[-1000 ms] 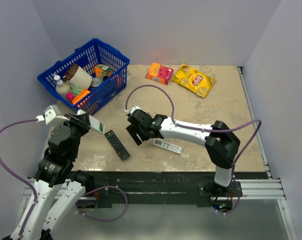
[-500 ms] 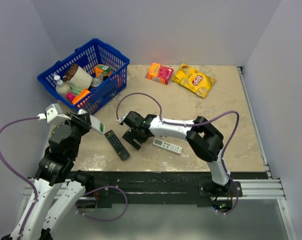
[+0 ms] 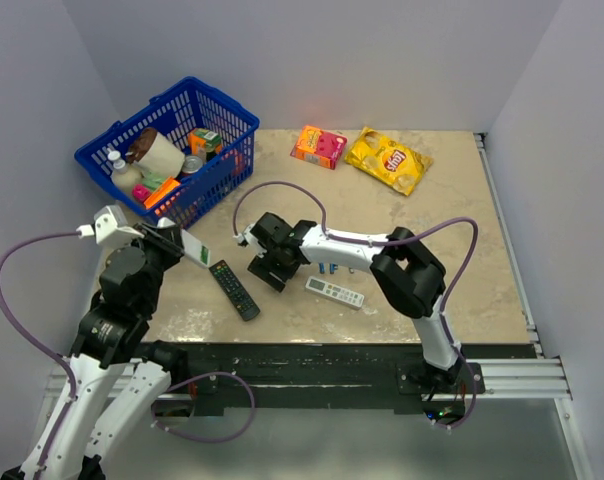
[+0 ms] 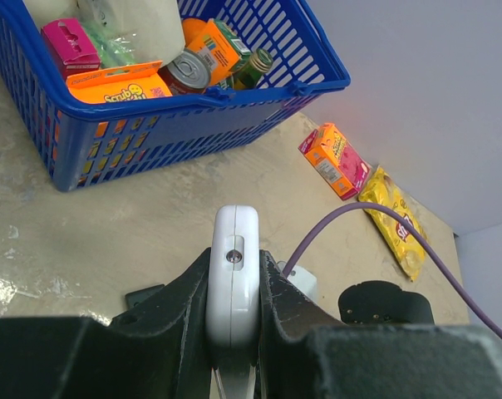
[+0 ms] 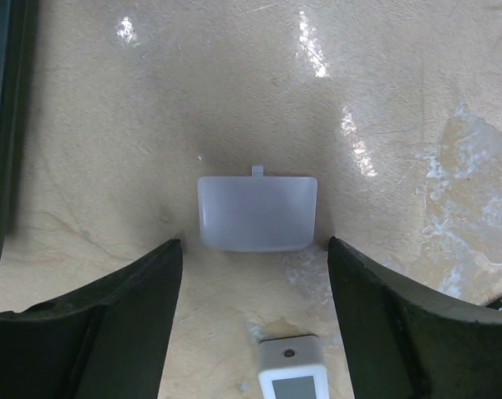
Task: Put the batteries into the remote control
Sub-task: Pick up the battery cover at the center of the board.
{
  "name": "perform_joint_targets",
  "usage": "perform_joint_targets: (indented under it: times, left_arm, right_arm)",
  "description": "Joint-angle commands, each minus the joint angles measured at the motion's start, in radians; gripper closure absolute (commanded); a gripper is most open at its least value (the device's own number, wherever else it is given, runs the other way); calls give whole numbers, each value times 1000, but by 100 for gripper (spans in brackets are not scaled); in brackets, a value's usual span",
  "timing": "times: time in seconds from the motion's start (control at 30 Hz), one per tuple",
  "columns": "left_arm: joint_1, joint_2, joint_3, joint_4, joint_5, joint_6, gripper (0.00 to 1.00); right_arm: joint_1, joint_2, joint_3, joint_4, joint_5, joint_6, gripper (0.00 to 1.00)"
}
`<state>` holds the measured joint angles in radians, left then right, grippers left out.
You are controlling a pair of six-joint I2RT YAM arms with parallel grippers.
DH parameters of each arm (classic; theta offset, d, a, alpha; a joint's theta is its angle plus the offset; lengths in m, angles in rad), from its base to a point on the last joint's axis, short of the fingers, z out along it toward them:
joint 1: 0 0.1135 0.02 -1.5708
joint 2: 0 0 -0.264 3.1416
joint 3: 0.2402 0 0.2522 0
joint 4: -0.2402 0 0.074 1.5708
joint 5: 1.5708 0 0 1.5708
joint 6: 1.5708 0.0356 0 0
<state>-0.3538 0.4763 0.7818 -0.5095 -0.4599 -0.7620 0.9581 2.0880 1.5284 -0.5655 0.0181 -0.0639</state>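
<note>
My left gripper (image 3: 172, 243) is shut on the white remote control (image 3: 190, 250), holding it off the table at the left. In the left wrist view the remote control's end (image 4: 233, 274) stands edge-on between the jaws of the left gripper (image 4: 233, 258). My right gripper (image 3: 267, 265) is open and low over the table's middle. A small white lid with a tab (image 5: 257, 213) lies flat just beyond the tips of the right gripper (image 5: 253, 249), untouched. Small blue batteries (image 3: 327, 269) lie on the table beside the right forearm.
A black remote (image 3: 233, 289) lies left of the right gripper, and a slim white remote (image 3: 335, 292) lies just below it. The blue basket (image 3: 232, 120) of groceries stands at the back left. An orange box (image 3: 319, 146) and a yellow chip bag (image 3: 387, 159) lie at the back.
The right arm has folded in and its gripper has come down toward the table. The blue batteries now show beside its forearm. The left arm holds still.
</note>
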Motion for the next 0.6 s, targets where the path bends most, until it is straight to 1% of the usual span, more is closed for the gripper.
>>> perform_joint_targets:
  times: [0.0, 0.27, 0.4, 0.47, 0.57]
  left_arm:
    - [6, 15, 42, 66, 9, 23, 100]
    - [6, 31, 40, 78, 15, 16, 100]
    - [7, 41, 36, 85, 15, 12, 100]
    - [6, 45, 28, 88, 17, 0, 100]
    - [6, 48, 8, 98, 20, -23, 100]
  right_arm:
    - [-13, 46, 45, -37, -35, -56, 30]
    - [-15, 76, 55, -59, -83, -71, 37]
    - [-13, 72, 36, -62, -69, -70, 41]
    - [-13, 58, 23, -59, -66, -67, 45]
    - [-13, 38, -10, -50, -55, -65, 46]
